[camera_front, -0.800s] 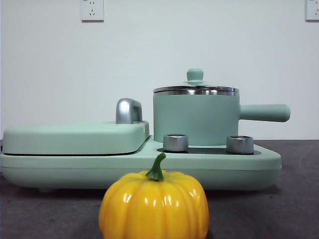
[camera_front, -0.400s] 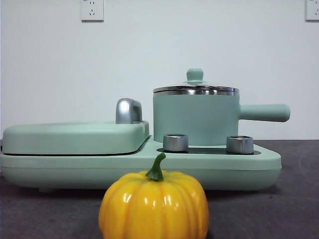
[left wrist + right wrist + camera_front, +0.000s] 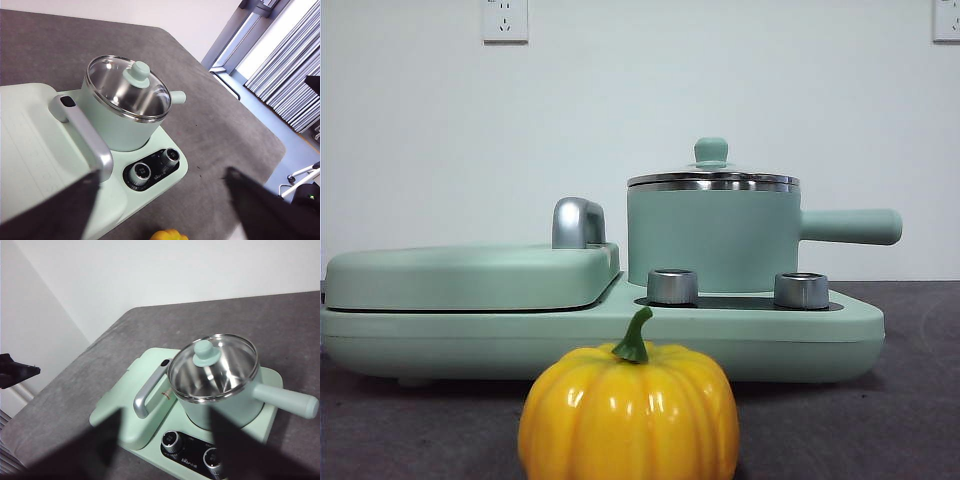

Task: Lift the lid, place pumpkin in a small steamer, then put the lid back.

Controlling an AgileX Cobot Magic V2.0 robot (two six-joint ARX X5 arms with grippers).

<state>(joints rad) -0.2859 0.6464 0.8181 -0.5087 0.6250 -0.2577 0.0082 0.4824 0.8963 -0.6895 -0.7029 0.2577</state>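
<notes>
Nearest me I see the pumpkin [image 3: 628, 411] on the tabletop [image 3: 880, 420], behind it the steamer [image 3: 712, 238] with the lid [image 3: 711, 172] on, while my left end effector [image 3: 160, 207] and right end effector [image 3: 162, 440] hover high, both released.

Neither arm shows in the front view. The left tool [image 3: 160, 200] hangs high above the bench with its two black jaws spread wide apart and nothing between them. The right tool [image 3: 165, 445] is likewise raised, its jaws parted and holding nothing.
</notes>
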